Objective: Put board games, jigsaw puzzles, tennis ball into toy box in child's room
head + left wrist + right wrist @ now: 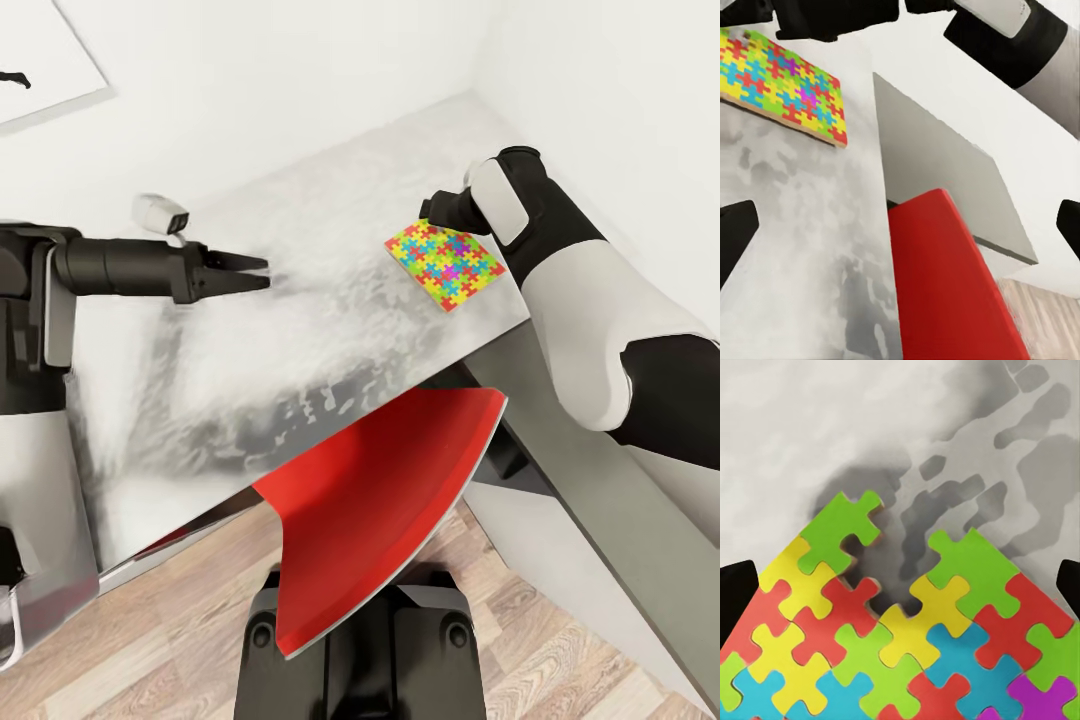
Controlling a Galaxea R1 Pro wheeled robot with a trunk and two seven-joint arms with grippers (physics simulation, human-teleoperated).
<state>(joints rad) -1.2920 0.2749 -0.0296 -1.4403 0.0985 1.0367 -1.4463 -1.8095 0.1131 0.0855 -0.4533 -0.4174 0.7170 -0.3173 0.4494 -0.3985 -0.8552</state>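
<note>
One jigsaw puzzle [445, 265], a thin multicoloured slab, lies flat on the light-grey table [330, 300] towards its right end. My right gripper [434, 210] hovers at the puzzle's far corner, mostly hidden behind its own wrist. In the right wrist view this gripper [900, 585] is open, its dark fingertips [736, 592] wide apart on either side of the puzzle [907, 637]. My left gripper [255, 272] is open over the bare middle of the table, pointing at the puzzle [784, 82] from a distance. Nothing is between its fingers [735, 236].
A red curved chair-like panel [390, 500] juts up from under the table's front edge, just ahead of my base. A lower grey table section [600, 520] runs off at the right. White walls close the far corner, and a picture [40, 60] hangs at the upper left. The floor [180, 640] is wood planks.
</note>
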